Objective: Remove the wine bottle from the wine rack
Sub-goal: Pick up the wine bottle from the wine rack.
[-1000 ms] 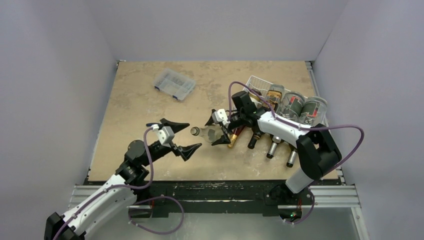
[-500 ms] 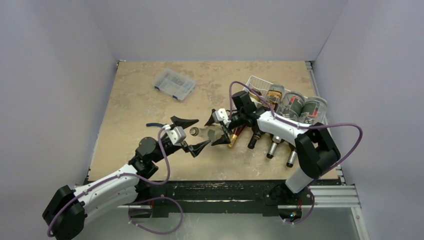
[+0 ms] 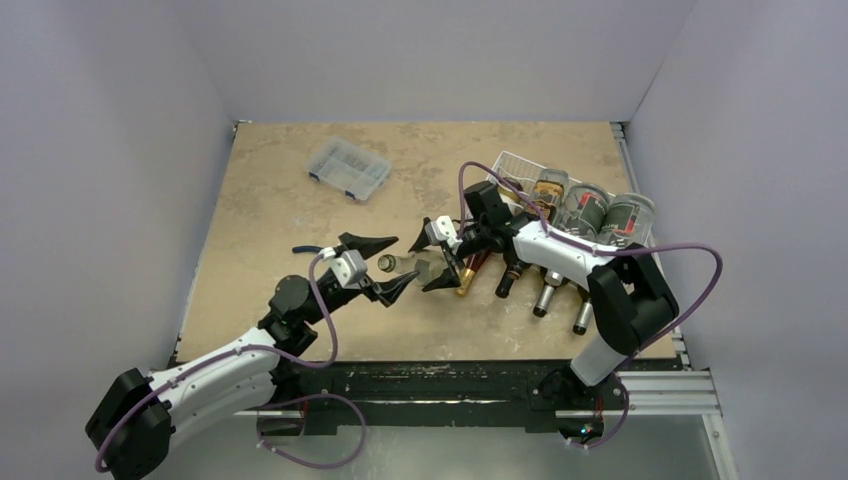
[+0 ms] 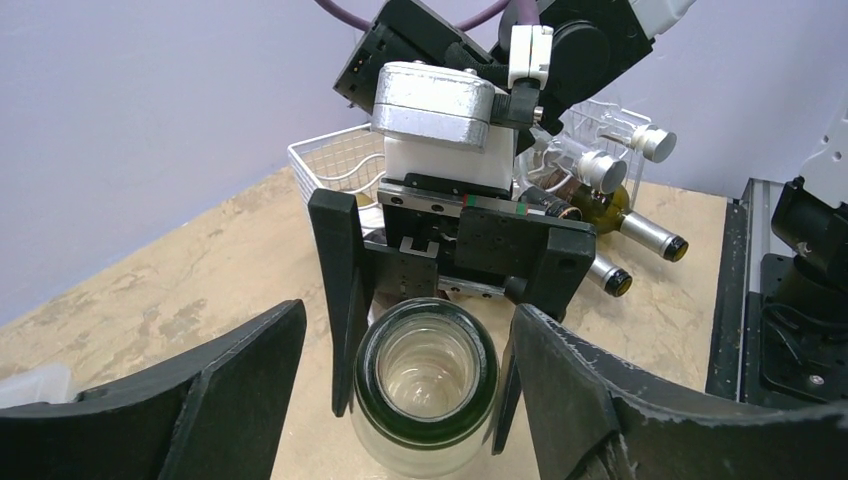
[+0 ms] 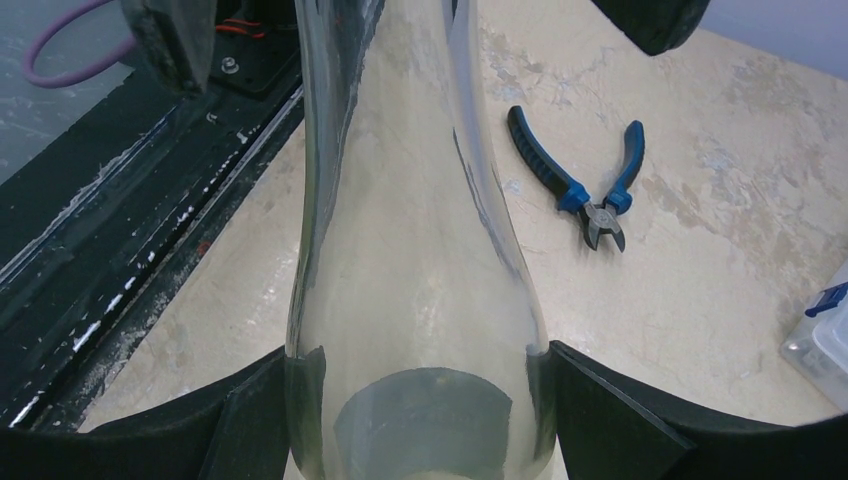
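Centre frame, right claw [image 3: 437, 255] pinches clear glass wine bottle [image 3: 410, 264]; left claw [image 4: 410, 320] spread around its neck: centre it, squeeze evenly before right releases.

Nothing legible anywhere right now: the dark labels on the glass bottles [image 3: 590, 212] lying in the white wire rack [image 3: 509, 160] are too small to read.

The tan, mottled counter [image 3: 280, 190] carries a clear plastic box [image 3: 349, 168] at far left, blue-handled pliers [image 5: 583, 195] nearer, and a white wire rack [image 3: 510, 163] at right.
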